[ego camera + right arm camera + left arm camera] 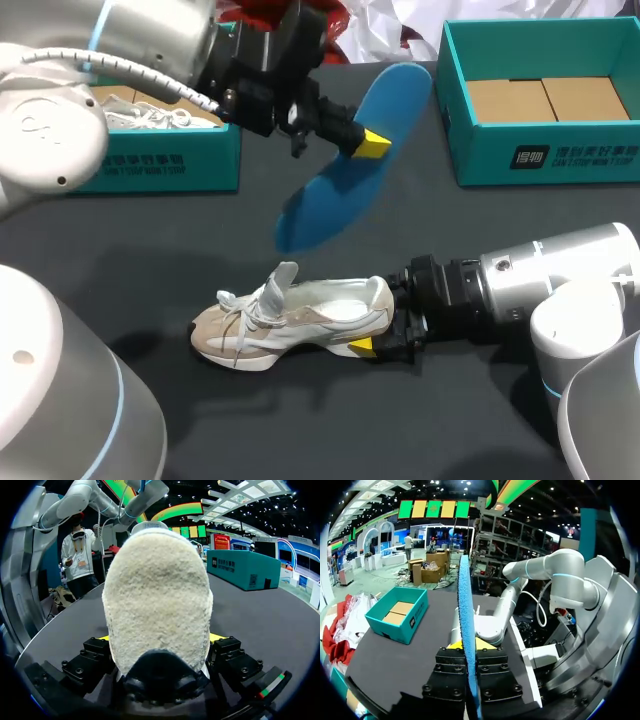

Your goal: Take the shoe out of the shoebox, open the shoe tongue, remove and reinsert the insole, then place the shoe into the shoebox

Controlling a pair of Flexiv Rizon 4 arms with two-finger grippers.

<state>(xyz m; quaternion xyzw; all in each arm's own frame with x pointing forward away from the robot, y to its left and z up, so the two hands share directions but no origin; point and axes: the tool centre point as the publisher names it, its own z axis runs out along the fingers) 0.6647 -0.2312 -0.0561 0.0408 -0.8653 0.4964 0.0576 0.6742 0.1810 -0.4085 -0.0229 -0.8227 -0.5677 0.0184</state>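
Closest to us is the big grey shell of our left arm [60, 130], entering from the left edge. Behind it, far left, sits a teal shoebox [170, 165] with a white shoe [150, 118] lying inside.

Follow the arm along and there's the left hand [365, 143], up off the tabletop [300, 430], fingers pinched on the blue insole [345, 170]. The insole hangs slanted in the air. One end rises past the hand toward the far side, and the other drops toward the beige shoe [290, 320] below, apart from it. From the left wrist we get it edge-on. The insole [465, 610] stands as a thin blue strip straight out of the left hand [470, 647], with a black finger pressed on each face.

Now the middle: the beige shoe sits sole-down on the dark tabletop, toe to the left, laces loose, tongue standing up. Its heel points right, and the right hand [378, 335] has it there, a yellow tip showing under the heel. The right wrist backs that up. The beige shoe [157, 605] comes heel-first, its fleecy back filling the space between the fingers of the right hand [160, 639], gripped from both sides.

Far right at the back, a second teal box [540, 160] stands open with brown card on its floor, well apart from both hands.
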